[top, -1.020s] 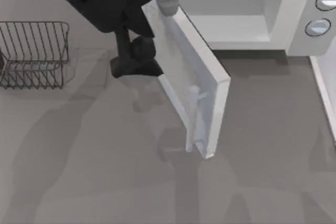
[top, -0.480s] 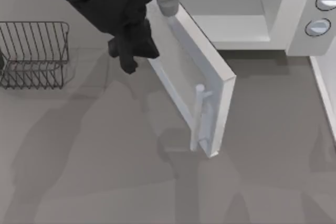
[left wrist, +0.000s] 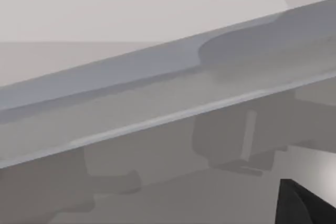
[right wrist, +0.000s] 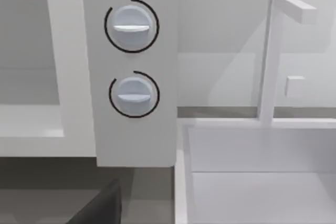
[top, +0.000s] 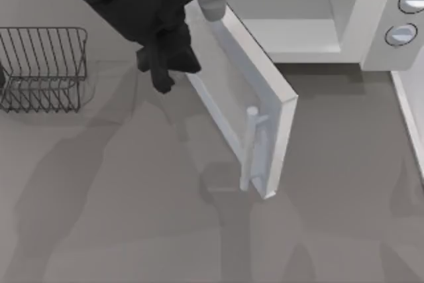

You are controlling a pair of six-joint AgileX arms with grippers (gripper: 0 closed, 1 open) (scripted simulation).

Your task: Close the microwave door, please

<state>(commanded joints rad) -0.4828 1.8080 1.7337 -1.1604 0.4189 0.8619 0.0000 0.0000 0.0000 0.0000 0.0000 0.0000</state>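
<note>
- Bench [top: 119, 217]: grey surface, lying bare along its near edge and carrying soft shadows across the middle.
- Microwave door [top: 255, 107]: white panel with a greyish window, standing ajar and swinging out from the far side toward the bench middle; its free edge is pointing toward the near edge. In the left wrist view the door [left wrist: 157, 103] is crossing the picture as a slanted pale band, very close to the camera.
- Handle [top: 249, 150]: pale vertical bar, sitting on the door's outer face beside the free edge.
- Left pincer [top: 165, 64]: dark, hanging just beside the door's outer face on the side toward the bench's left edge, nearer the hinge than the handle. Whether it is touching the panel, and how far its fingers are parted, cannot be told; it is gripping nothing visible.
- Wire rack [top: 43, 67]: dark basket, resting near the bench's left edge, well apart from the door.
- Microwave [top: 371, 31]: white box, sitting along the bench's far edge toward the right corner, its pale cavity standing open. Two round grey knobs [right wrist: 131, 27] are sitting one above the other on its control panel, seen close in the right wrist view.
- Sink [right wrist: 252, 171]: white basin with a thin faucet [right wrist: 268, 56], lying just beside the microwave's knob side.
</note>
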